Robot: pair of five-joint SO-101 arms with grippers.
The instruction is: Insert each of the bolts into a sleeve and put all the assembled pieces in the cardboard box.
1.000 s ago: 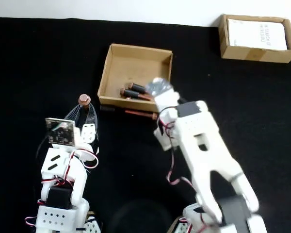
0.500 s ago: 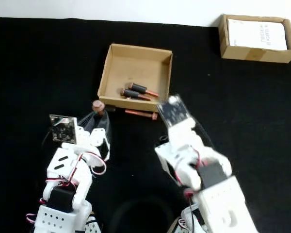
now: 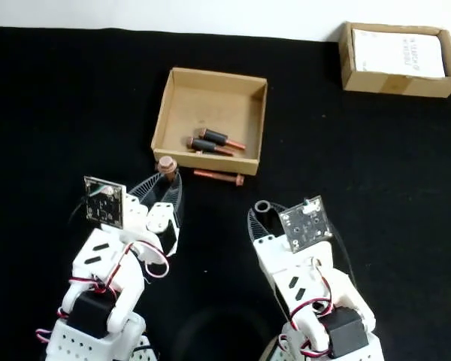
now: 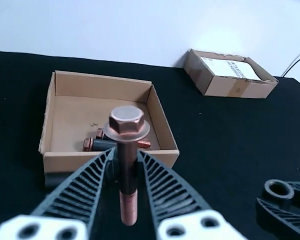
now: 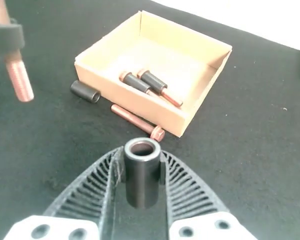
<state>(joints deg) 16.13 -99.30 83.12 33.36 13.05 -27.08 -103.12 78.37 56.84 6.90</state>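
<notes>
High view, left arm: the left claw (image 3: 166,183) grips a bolt (image 3: 165,165) upright, head up, just before the near left corner of the box (image 3: 210,161).
High view, right arm: the right claw (image 3: 261,216) is clamped on a sleeve (image 3: 262,206), bore up, over the black counter (image 3: 376,195) and apart from the box.
High view, box: two assembled pieces (image 3: 210,141) lie inside by the near wall. A loose bolt (image 3: 218,176) lies on the counter just outside that wall.
High view, far corner: a second box (image 3: 401,81) holds a printed sheet.
Left wrist view: the left claw (image 4: 124,165) pinches the bolt (image 4: 126,150) by its shank, threaded end down, with the box (image 4: 160,159) behind it. The right claw (image 4: 287,210) and its sleeve (image 4: 278,189) sit off to one side.
Right wrist view: the right claw (image 5: 142,167) holds the sleeve (image 5: 141,175) upright. Beyond it lie the loose bolt (image 5: 135,120), a loose sleeve (image 5: 85,91) by the box (image 5: 140,107) corner, and the pieces (image 5: 150,84) inside. The left arm's bolt (image 5: 17,75) hangs at the edge.
Change: a second ago the right arm stretched to the box's near wall. It has since drawn back toward its base. The left claw has carried its bolt rightward, toward the box corner, and in the high view it now covers the loose sleeve. The pieces and the loose bolt lie as before.
</notes>
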